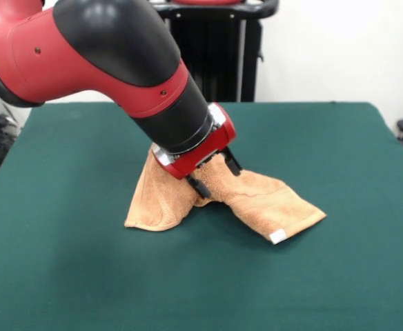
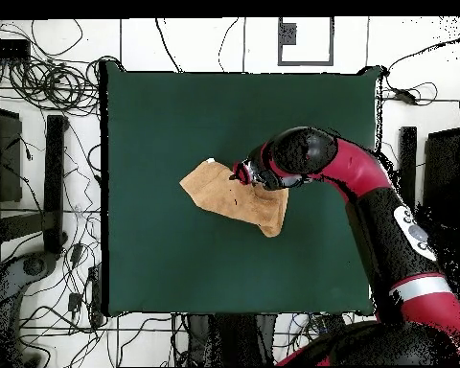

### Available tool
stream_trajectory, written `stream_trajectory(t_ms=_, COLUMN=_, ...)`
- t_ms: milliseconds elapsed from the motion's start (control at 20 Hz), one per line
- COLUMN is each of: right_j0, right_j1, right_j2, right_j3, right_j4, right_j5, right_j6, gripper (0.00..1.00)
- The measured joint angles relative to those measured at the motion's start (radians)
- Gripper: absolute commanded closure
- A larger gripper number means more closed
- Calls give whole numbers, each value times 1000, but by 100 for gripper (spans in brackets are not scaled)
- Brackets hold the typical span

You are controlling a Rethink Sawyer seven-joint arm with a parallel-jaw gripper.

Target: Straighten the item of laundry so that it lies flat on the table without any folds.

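The orange-tan towel (image 1: 270, 203) lies crumpled near the middle of the green table (image 1: 339, 138). It is pulled up into a peak at its middle, with one flap down to the left and one to the right. A white tag (image 1: 278, 236) shows at its right corner. My gripper (image 1: 214, 178) comes in at a slant from the upper left and is open at the towel's raised middle. In the overhead view the towel (image 2: 215, 192) lies left of the gripper (image 2: 241, 175), partly under the arm, on the table (image 2: 176, 115).
The black pedestal (image 1: 215, 48) stands at the table's far side. Cables (image 2: 52, 86) and dark equipment lie on the floor around the table. Green cloth stretches wide on all sides of the towel.
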Motion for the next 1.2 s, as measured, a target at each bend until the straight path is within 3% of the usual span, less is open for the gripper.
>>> stream_trajectory(t_ms=700, right_j0=0, right_j1=4, right_j2=1, right_j3=-1, right_j4=-7, right_j5=-45, right_j6=0, gripper=0)
stream_trajectory(t_ms=1200, right_j0=0, right_j1=93, right_j2=2, right_j3=-18, right_j4=-9, right_j5=-99, right_j6=0, gripper=0)
